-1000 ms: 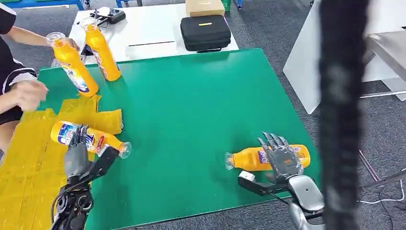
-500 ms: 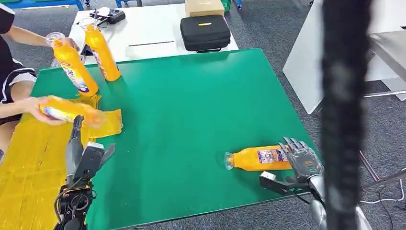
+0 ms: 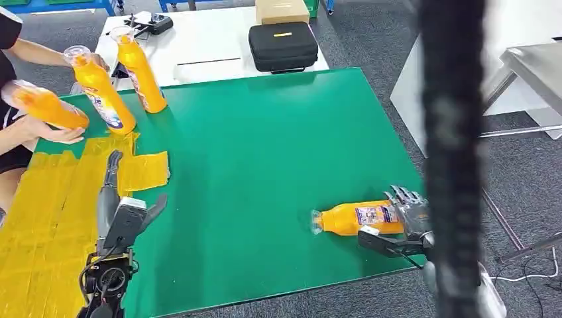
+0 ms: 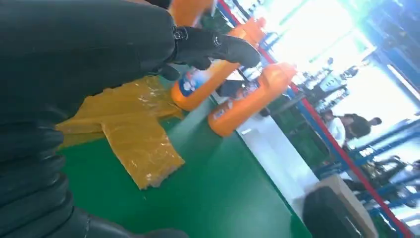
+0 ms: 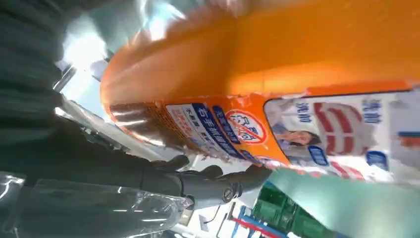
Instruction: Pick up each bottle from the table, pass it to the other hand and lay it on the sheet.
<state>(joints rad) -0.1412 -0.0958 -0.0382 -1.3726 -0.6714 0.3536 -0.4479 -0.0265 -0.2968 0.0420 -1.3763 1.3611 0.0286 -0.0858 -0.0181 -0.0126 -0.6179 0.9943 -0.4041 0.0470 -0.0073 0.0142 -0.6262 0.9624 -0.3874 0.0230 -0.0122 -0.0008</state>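
Lying on its side near the green table's (image 3: pixel 265 132) right front corner, the orange bottle (image 3: pixel 354 218) has the right hand (image 3: pixel 407 222) at its base, fingers spread over it; whether it grips cannot be told. The left hand (image 3: pixel 122 212) holds nothing, fingers apart, above the yellow sheet (image 3: pixel 40 225).

Orange bottles (image 3: pixel 361 218) with white-and-blue labels — green table (image 3: pixel 265 152), yellow sheet (image 3: pixel 46 218), black case (image 3: pixel 283 45).

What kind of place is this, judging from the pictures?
Probably a workshop or robot test hall, not a home: a green work table on grey carpet, a white bench with a black equipment case, and blue metal racking under bright hall lighting.
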